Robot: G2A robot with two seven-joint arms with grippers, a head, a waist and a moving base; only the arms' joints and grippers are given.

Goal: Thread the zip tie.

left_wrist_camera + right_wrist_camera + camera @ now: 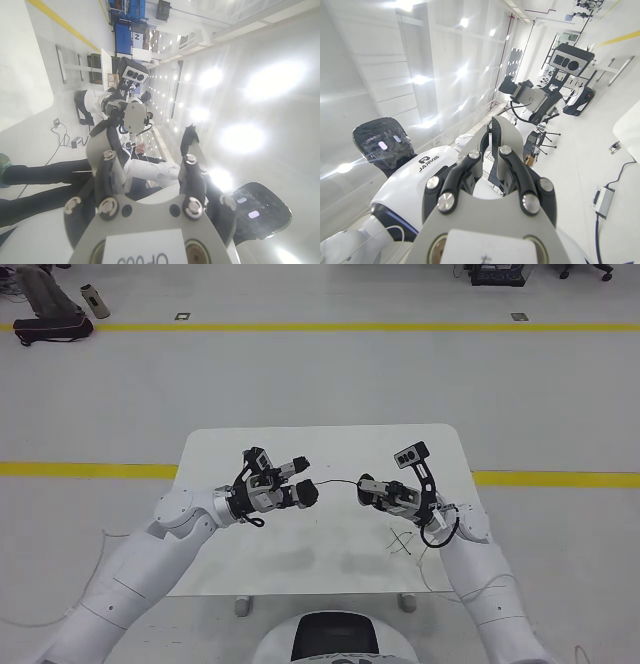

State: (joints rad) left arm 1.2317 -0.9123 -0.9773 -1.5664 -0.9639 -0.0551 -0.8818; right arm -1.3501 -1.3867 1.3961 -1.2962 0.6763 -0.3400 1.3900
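Zip tie held out between the two pincers, no loop formed yet.

My right pincer (364, 488) has its fingers pressed together, and I take it to be gripping one end of the zip tie (338, 483). The tie runs level above the bench (250, 554) toward my left pincer (306, 482), whose fingers stand apart with the tie's free end just at their mouth. I judge this an early step: getting both ends in hand before threading. Next I'd close the left on the free end, then bend tail to head. That needs fine alignment, as the tie looks thin and springy.
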